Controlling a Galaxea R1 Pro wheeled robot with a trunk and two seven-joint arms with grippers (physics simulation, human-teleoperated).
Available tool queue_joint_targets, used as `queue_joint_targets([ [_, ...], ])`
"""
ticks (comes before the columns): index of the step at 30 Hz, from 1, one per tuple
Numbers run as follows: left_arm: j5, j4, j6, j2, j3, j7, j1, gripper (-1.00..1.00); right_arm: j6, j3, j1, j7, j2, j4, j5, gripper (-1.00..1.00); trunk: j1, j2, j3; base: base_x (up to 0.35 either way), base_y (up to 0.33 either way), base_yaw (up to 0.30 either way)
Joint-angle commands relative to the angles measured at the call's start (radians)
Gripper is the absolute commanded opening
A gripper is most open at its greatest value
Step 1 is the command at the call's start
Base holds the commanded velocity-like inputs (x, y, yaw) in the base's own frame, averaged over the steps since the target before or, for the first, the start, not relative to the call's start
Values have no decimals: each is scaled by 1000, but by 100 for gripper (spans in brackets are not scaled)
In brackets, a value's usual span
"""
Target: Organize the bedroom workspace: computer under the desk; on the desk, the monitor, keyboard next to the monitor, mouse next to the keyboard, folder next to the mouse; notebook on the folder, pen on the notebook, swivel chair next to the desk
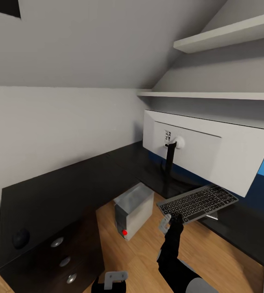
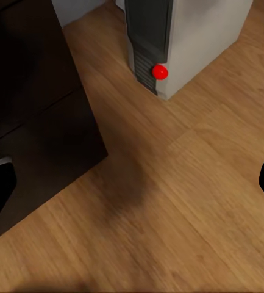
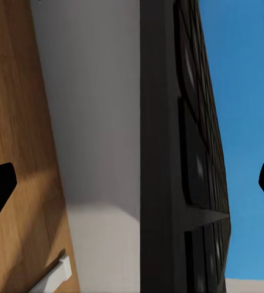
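A: Head view: the right gripper (image 1: 170,220) is open at the near edge of the keyboard (image 1: 197,202), which is jutting tilted over the desk (image 1: 58,191) edge, just beside the monitor (image 1: 213,148) stem.

B: Any writing?

A: None is readable; only a red dot is showing on the computer (image 1: 134,210), standing on the floor (image 1: 136,260) under the desk corner.

B: The left gripper (image 1: 114,278)?

A: Hanging spread apart and empty, over open planks beside the drawer unit (image 1: 62,260).
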Motion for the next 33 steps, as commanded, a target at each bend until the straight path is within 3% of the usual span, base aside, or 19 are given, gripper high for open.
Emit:
queue_joint_targets([
  [1,2,-1,5,0,-2,6,-1,100,8,3,-1,-1,0,1,4,100,0,-1,-1,22,3,0],
  [31,2,1,6,0,-2,6,-1,100,22,7,-1,-5,-1,1,4,100,0,-1,-1,1,0,0],
  [32,2,1,6,0,-2,6,-1,100,24,7,-1,-5,-1,1,4,-100,0,-1,-1,0,0,0],
  [33,2,1,6,0,-2,6,-1,100,24,7,-1,-5,-1,1,4,-100,0,-1,-1,0,0,0],
])
